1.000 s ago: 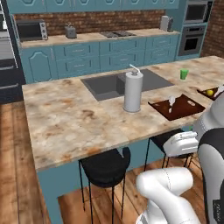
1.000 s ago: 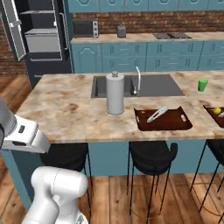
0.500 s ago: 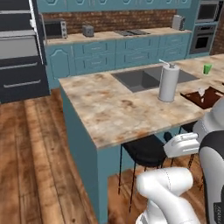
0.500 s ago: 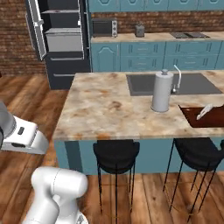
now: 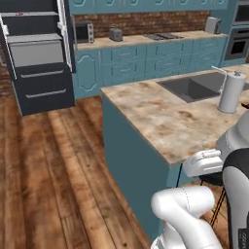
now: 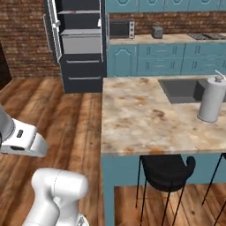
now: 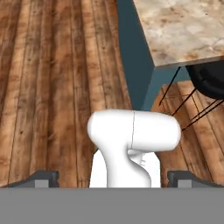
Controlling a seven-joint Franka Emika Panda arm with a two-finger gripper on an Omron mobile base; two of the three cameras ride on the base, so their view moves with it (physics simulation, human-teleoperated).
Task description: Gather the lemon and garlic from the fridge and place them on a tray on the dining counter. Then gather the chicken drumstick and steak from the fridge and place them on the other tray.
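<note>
hanging wide open and empty, claw (image 7: 112, 179) faces wood floor (image 7: 52, 87) beside dining counter (image 7: 183, 30).

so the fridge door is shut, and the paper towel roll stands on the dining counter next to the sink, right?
Not quite: the fridge door is open, swung aside with its shelves exposed, as the right base view shows. The rest holds: the paper towel roll stands upright on the dining counter beside the sink.
</note>
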